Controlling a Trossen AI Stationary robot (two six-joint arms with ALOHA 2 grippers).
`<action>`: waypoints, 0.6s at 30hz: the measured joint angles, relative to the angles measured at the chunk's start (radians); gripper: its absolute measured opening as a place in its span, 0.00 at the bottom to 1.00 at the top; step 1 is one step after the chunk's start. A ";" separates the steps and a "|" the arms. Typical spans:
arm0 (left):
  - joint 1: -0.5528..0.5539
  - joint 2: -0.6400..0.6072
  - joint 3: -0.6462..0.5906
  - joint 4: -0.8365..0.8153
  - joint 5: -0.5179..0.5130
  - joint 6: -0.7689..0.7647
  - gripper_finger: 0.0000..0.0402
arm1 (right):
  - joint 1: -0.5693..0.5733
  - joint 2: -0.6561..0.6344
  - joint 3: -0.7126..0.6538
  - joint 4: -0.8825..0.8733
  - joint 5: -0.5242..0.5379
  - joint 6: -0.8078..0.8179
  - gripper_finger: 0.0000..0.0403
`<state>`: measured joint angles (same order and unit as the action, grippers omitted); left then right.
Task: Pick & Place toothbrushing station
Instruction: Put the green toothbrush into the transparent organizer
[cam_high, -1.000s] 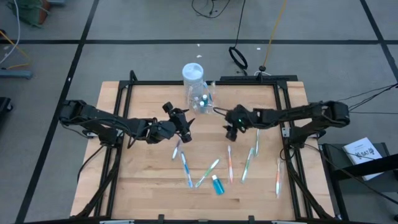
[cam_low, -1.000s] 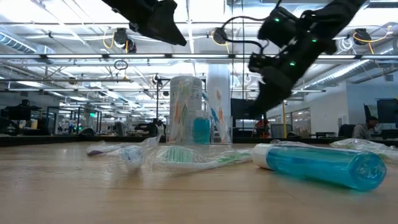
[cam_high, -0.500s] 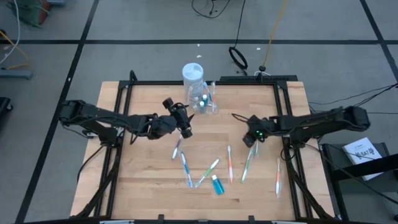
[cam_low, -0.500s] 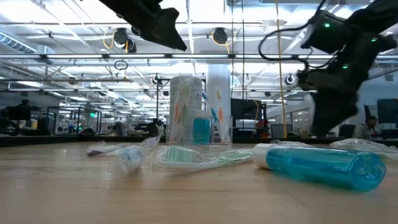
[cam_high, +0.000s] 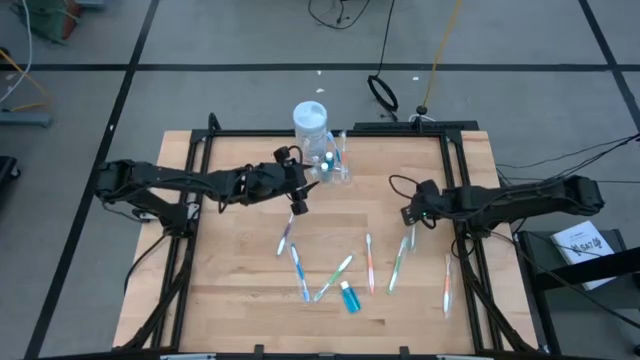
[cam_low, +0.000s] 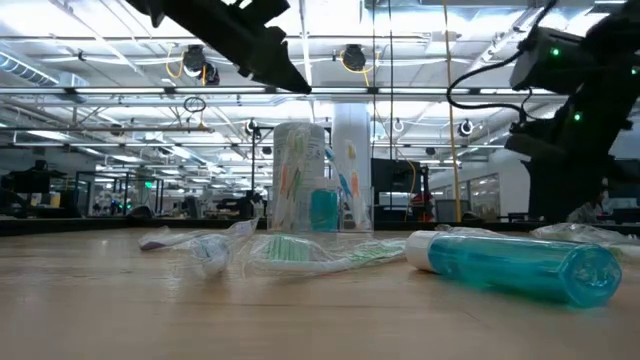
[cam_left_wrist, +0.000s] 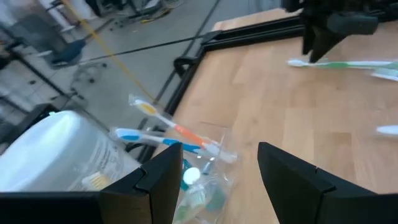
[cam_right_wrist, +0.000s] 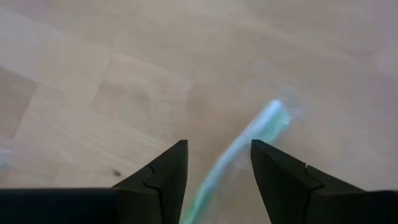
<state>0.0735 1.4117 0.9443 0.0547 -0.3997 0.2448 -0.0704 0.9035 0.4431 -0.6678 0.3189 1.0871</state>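
A small clear cup (cam_high: 331, 166) holding toothbrushes and teal tubes stands at the table's far middle, next to a taller white-lidded jar (cam_high: 310, 120). Several toothbrushes (cam_high: 369, 262) and one teal tube (cam_high: 349, 297) lie flat on the wood nearer the front. My left gripper (cam_high: 300, 195) is open and empty, just left of and above the cup (cam_left_wrist: 202, 186). My right gripper (cam_high: 408, 215) is open and empty, pointing down over the head end of a green toothbrush (cam_right_wrist: 252, 140), which lies flat between its fingers without touching them.
A black frame (cam_high: 455, 250) borders the wooden tabletop. In the low view the teal tube (cam_low: 515, 265) and wrapped toothbrushes (cam_low: 300, 252) lie near the front, with the cup (cam_low: 335, 200) and jar (cam_low: 296, 175) behind. Bare wood lies at the table's near left.
My right gripper has gone from beside the cup toward the table's right and near side and come down over the green toothbrush. My left gripper has gone toward the far edge and right, closer to the cup. The things on the table have stayed put.
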 joint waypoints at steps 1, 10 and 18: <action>0.008 0.000 0.000 0.000 0.022 0.009 0.53 | 0.000 0.000 -0.023 0.046 -0.004 -0.004 0.41; 0.050 0.000 0.000 0.000 0.041 0.024 0.53 | 0.000 -0.002 -0.229 0.268 0.018 -0.059 0.41; 0.053 0.000 0.000 0.000 0.041 0.049 0.53 | 0.000 -0.002 -0.265 0.404 0.143 -0.179 0.41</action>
<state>0.1268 1.4117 0.9443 0.0551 -0.3584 0.2939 -0.0700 0.9020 0.1783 -0.2640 0.4617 0.9079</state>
